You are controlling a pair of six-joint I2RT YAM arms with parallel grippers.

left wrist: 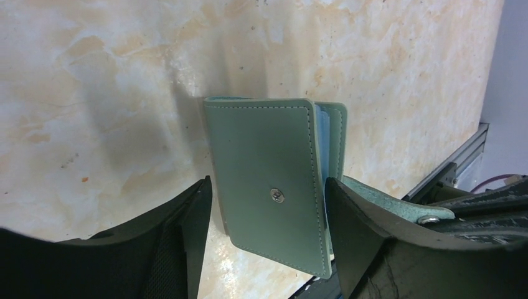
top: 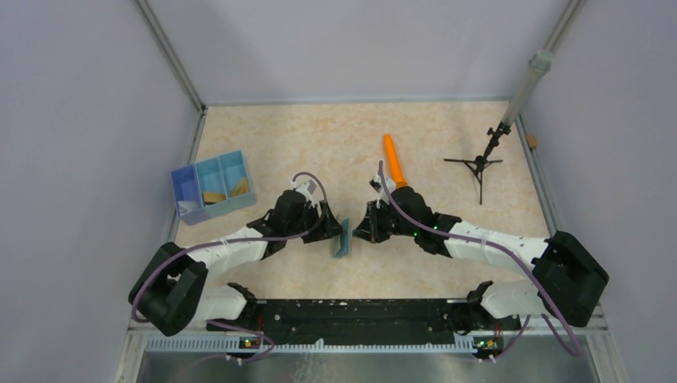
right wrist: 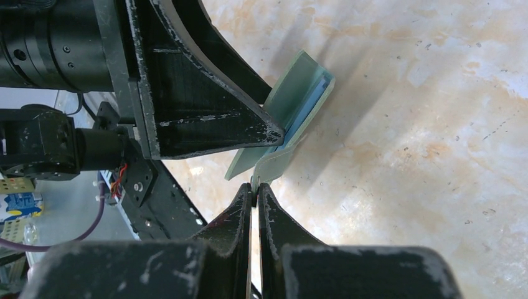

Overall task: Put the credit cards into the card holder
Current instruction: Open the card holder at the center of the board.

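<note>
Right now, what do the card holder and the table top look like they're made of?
The card holder: likely leather or faux leather, matte grey-green, with stitched edges and a shiny metal stud. The table top: smooth, beige, marble-patterned, probably laminate, though real stone can't be ruled out.

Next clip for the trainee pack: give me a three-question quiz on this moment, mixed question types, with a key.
1. True or false: the right gripper is shut on a thin flap of the card holder.
2. The credit cards in view lie: A) in the blue tray; B) in the right gripper; C) on top of the card holder.
3. Fill in: the ___ gripper's fingers stand apart, one on either side of the card holder.
Key: 1 true; 2 A; 3 left gripper.
</note>
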